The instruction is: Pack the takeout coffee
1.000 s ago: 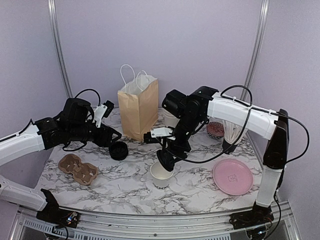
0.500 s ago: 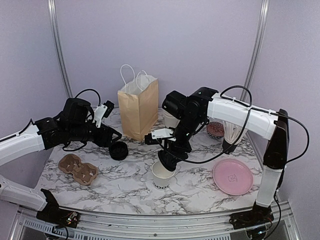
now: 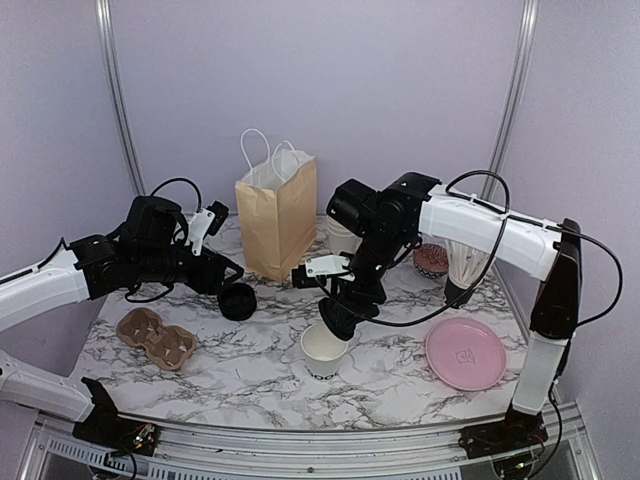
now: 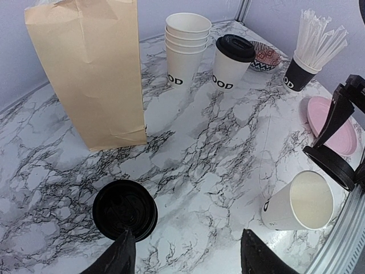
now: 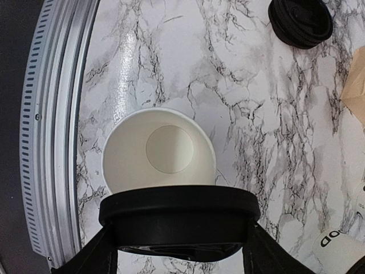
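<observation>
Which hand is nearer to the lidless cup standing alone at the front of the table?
The right. The right hand holds a black lid just above that cup; the left hand hovers well off to the cup's left, by the stack of black lids.

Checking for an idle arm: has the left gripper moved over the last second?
No. The left gripper hangs at the same spot, just left of the paper bag at its base, by the stack of black lids.
</observation>
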Controlling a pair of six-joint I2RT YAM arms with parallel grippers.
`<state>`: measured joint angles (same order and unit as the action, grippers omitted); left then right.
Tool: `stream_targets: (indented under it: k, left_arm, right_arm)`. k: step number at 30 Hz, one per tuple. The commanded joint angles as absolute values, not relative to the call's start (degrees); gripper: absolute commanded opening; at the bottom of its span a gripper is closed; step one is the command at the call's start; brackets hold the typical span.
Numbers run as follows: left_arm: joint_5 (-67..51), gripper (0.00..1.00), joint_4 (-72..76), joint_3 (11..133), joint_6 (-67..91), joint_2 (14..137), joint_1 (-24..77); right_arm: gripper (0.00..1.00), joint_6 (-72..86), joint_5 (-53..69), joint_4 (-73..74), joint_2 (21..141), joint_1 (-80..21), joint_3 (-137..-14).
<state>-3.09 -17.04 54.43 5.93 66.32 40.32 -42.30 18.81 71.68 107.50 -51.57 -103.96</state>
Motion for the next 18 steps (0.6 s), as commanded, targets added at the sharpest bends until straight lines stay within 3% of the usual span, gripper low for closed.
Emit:
stream_targets:
  k: [1,18]
  left_arm:
    - [-4.3,0.63,-15.9,53.9,5.4,66.7,40.0]
    - [-5.3,0.63,-16.2,53.9,5.4,67.3,40.0]
  right_arm:
    - [0.56,-43.2,18.3,71.8,105.2,-52.1,-103.8]
    - [0.56,-43.8,21.1,73.4,107.8,-52.7,-104.5]
